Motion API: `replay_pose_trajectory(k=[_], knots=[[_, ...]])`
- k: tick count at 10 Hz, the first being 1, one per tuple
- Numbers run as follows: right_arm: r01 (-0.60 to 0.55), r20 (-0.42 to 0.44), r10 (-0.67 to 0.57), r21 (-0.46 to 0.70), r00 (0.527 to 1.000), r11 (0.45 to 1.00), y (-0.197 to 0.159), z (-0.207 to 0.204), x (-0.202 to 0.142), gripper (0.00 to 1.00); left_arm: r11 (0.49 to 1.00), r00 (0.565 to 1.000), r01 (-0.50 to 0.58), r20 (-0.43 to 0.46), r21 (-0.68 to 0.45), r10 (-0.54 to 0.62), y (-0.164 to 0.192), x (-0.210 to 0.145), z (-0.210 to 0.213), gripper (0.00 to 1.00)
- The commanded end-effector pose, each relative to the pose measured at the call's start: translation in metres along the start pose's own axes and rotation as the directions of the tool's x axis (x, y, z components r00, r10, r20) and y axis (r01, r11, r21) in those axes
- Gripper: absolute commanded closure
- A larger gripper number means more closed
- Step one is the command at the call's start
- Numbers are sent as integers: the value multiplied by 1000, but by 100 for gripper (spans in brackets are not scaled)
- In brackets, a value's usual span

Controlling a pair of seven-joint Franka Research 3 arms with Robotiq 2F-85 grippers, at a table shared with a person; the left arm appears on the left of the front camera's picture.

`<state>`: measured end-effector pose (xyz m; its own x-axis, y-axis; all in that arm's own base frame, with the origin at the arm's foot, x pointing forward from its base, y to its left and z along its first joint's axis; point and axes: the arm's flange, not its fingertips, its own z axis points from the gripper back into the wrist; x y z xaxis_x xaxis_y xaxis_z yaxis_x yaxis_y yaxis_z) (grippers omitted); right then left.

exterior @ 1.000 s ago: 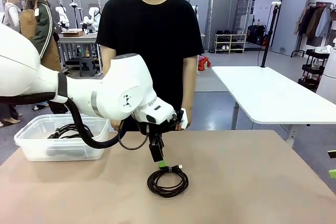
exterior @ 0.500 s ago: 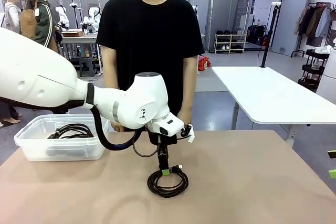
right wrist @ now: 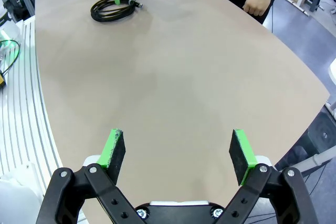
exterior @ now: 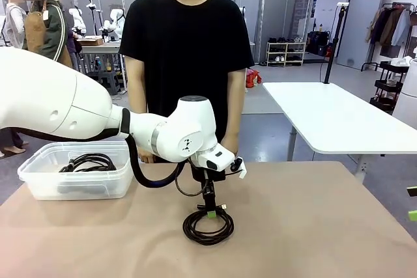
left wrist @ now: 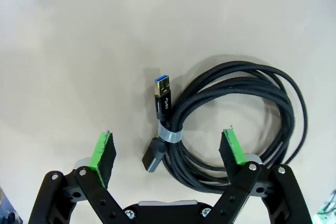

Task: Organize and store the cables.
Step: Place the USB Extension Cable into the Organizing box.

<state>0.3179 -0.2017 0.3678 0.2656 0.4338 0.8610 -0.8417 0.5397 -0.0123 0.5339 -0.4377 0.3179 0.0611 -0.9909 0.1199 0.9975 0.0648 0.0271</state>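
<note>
Fingers of the left hand (left wrist: 168, 150) stand apart, straddling the bound black braided cable coil (left wrist: 236, 114) on the tan bench (exterior: 313, 226); the right hand (right wrist: 178, 153) gapes wide.

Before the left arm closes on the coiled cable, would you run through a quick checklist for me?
1. Left gripper open: ok.
2. Cable bundle between the pads: ok, the banded section lies midway.
3. Pads down at the cable: cannot tell.
4. Bin has room: ok, cables in it lie low.
5. Person's hand clear of the cable: ok, at the table's far edge.
6. Right gripper open, clear of the cable: ok.
</note>
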Motion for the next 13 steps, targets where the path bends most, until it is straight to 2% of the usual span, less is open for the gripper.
replay_pose_trajectory(k=[1, 3, 4, 6, 11, 12, 13], knots=[[0, 18, 0, -8, 1000, 1000, -1, -2, 0, 0, 999, 999, -26, -18, 19, 27, 4, 6, -6, 0], [0, 18, 0, -8, 1000, 1000, -1, -2, 0, 0, 999, 999, -27, -20, 16, 28, 3, 5, -9, 30], [0, 18, 0, -8, 1000, 1000, -1, -2, 0, 0, 1000, 1000, -18, -20, 18, 19, 1, 4, -10, 71], [0, 18, 0, -8, 1000, 1000, -1, -2, 0, 0, 1000, 1000, -12, -13, 17, 12, 0, 3, -8, 100], [0, 18, 0, -8, 1000, 1000, -1, -2, 0, 0, 1000, 999, -4, -44, 7, 4, -1, 4, 3, 100], [0, 18, 0, -8, 1000, 1000, -1, -2, 0, 0, 1000, 996, -2, -85, 6, 3, -4, 6, 19, 100], [0, 18, 0, -8, 1000, 1000, -1, -2, 0, 0, 1000, 997, 13, -70, -10, -14, -6, 6, 31, 100]])
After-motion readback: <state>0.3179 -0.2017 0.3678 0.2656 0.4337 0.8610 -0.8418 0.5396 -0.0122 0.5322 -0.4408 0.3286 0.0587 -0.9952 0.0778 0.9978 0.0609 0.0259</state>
